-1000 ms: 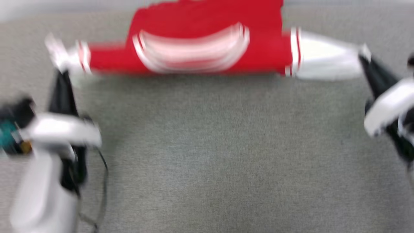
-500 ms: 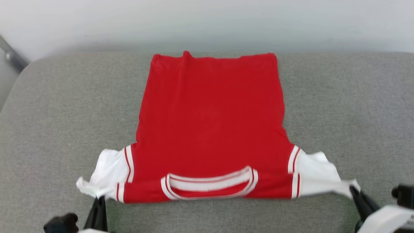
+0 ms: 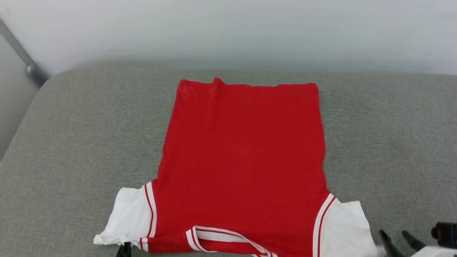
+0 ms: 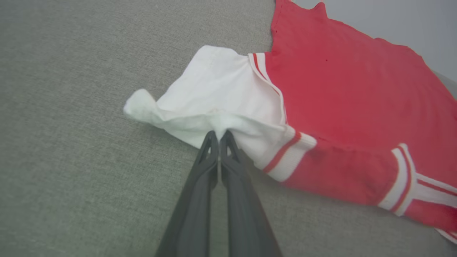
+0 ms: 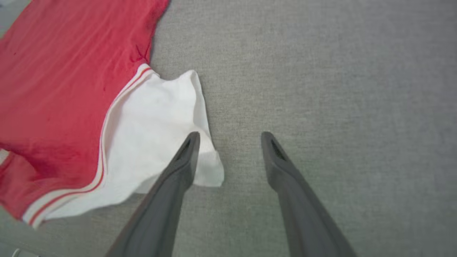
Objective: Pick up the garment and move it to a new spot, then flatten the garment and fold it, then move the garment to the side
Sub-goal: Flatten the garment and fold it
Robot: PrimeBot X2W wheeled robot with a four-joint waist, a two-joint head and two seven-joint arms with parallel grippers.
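Head view: the garment (image 3: 242, 160) lies spread, plain red back up, on a grey woven surface (image 3: 71, 142) with a rounded corner. Its hem is toward the pale wall (image 3: 228, 32). The striped ribbed collar (image 3: 228, 239) is at the near edge, and the white short sleeves are splayed to either side.

Left wrist view: the left end effector (image 4: 218, 135) is closed tight. Its tips pinch the soft, bunched edge of the left-hand sleeve (image 4: 214, 89), which puckers at the grip.

Right wrist view: the right end effector (image 5: 230, 137) is spread wide and holds nothing. One dark tapered finger (image 5: 185, 157) overlaps the crumpled corner of the right-hand sleeve (image 5: 153, 125), and the other is over bare weave.
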